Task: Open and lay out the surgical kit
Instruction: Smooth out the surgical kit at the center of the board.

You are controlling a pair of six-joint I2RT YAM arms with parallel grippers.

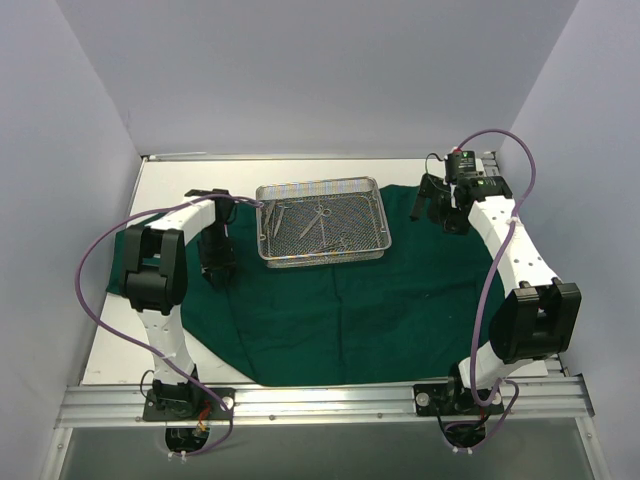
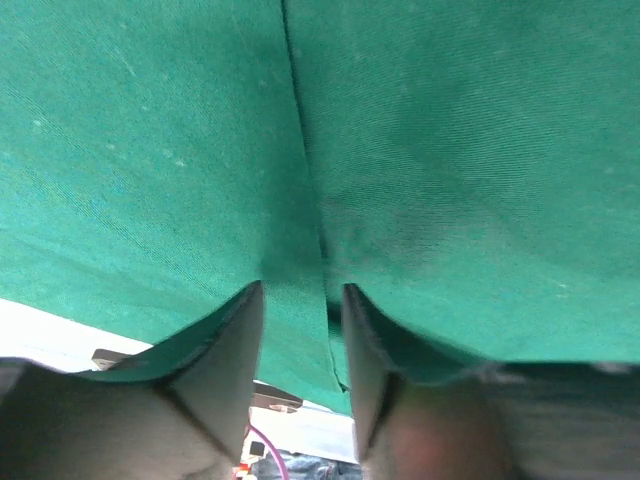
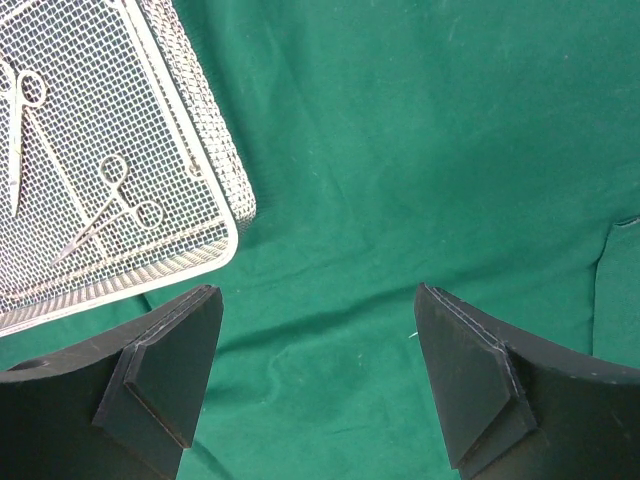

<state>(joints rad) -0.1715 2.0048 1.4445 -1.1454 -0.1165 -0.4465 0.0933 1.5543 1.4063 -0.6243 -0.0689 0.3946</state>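
The dark green drape (image 1: 350,320) lies spread over the table. On its far part stands the silver wire-mesh tray (image 1: 322,256) with several thin steel instruments (image 1: 318,222) inside. My left gripper (image 1: 217,270) is down on the drape left of the tray. In the left wrist view the left gripper (image 2: 303,290) has a raised fold of drape (image 2: 295,330) between its fingers, with a thin gap beside the right finger (image 2: 360,350). My right gripper (image 3: 318,290) hovers open over bare drape (image 3: 420,150), right of the tray's corner (image 3: 200,260). Scissors (image 3: 110,205) lie on the mesh.
Bare white table (image 1: 120,350) shows left of the drape and along the back. Grey walls enclose the table on three sides. An aluminium rail (image 1: 320,400) with both arm bases runs along the near edge. Purple cables (image 1: 90,270) loop beside each arm.
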